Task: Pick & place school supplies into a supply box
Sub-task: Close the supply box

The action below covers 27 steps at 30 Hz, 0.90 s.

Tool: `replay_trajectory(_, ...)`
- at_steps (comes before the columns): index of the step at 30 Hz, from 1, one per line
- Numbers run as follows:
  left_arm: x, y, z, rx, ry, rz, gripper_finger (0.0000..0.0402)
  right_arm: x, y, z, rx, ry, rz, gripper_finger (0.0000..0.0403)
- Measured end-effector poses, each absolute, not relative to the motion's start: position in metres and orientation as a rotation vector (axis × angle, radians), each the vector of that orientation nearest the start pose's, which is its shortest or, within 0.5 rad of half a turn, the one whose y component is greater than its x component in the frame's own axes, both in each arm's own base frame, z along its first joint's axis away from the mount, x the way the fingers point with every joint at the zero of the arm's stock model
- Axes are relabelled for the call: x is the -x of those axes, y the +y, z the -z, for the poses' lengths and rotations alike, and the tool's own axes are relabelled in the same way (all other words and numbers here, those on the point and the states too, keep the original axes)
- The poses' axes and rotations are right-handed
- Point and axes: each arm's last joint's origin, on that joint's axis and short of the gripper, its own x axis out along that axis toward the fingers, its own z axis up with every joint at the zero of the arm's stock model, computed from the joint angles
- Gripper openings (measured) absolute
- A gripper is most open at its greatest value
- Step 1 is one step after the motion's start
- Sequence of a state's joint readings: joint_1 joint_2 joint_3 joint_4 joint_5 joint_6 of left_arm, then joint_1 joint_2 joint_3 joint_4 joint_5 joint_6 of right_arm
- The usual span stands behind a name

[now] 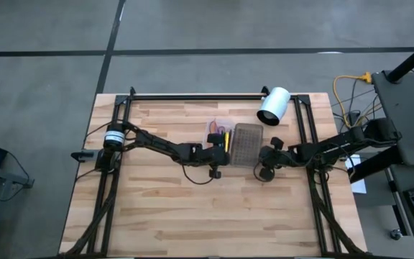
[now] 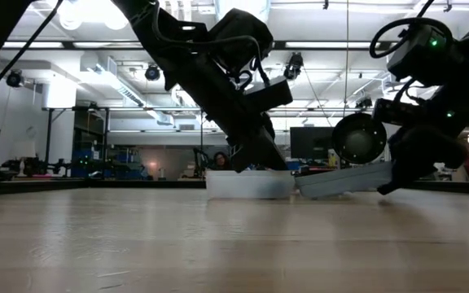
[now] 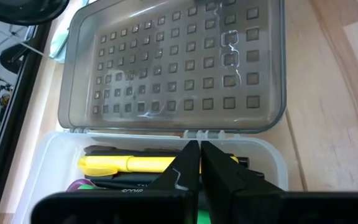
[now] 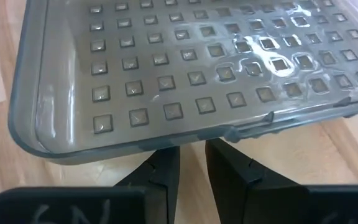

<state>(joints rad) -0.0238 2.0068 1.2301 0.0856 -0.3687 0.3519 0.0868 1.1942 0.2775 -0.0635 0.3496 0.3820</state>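
The supply box lies open mid-table: whitish tray (image 1: 218, 132) (image 3: 277, 163) and grey studded lid (image 1: 247, 142) (image 3: 179, 62) (image 4: 197, 62). Inside the tray I see a yellow marker (image 3: 129, 163), dark pens and a bit of purple (image 3: 76, 185). My left gripper (image 1: 221, 147) (image 3: 199, 152) is shut, its tips pointing down into the tray (image 2: 247, 184). My right gripper (image 1: 263, 154) (image 4: 191, 155) sits low at the lid's free long edge, fingers a little apart. In the low view the lid (image 2: 344, 181) slopes, with its outer edge off the table. My left gripper is shut over the pens in the tray; I cannot tell whether its tips touch them. My right gripper comes in low from the table's right, and its fingertips (image 4: 163, 163) meet the underside of the lid's free long rim (image 4: 229, 134). That rim is raised, while the hinge side stays at the tray.
A white cylinder (image 1: 273, 106) lies behind the box near the far edge. Black frame rails (image 1: 192, 96) run along the far edge and both sides. Bare wooden tabletop (image 1: 207, 216) stretches toward the near edge.
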Motion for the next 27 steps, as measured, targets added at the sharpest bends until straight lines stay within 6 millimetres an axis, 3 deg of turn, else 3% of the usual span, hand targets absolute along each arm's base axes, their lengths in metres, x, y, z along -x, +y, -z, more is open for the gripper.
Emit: replay_trajectory(27,-0.421,0.003,-0.152,-0.436,0.735,-0.193,0.0,-0.188,0.006,-0.126,-0.092,0.71,0.372,0.0068)
